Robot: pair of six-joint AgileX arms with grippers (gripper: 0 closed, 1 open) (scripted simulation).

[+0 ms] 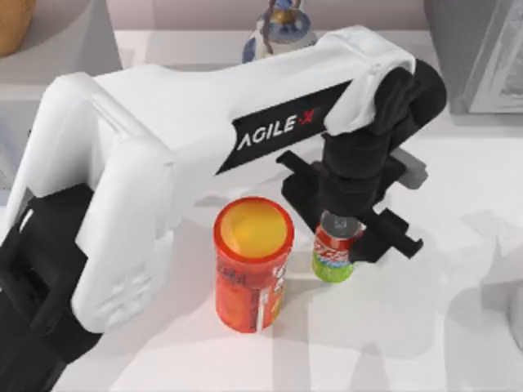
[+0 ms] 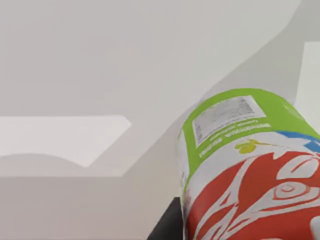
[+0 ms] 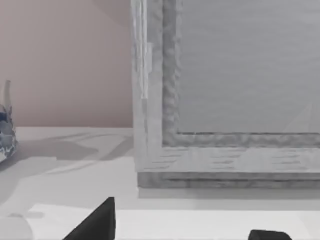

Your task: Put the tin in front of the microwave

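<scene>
Tin (image 1: 335, 249) stands upright on the tabletop (image 1: 425, 327), just beside the orange canister (image 1: 252, 265). Left gripper (image 1: 347, 220) is over it, its fingers pinching the upper body. I judge it light, stiff and smooth, so slippery.

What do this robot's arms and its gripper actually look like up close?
The left arm has smooth, rounded white shells with black sections at the bends, and a slanted black strip bearing white "AGILE X" lettering, the X in red. Its left gripper is black and blocky, with flat bar-like parts sticking out sideways. No loose cables show.
</scene>
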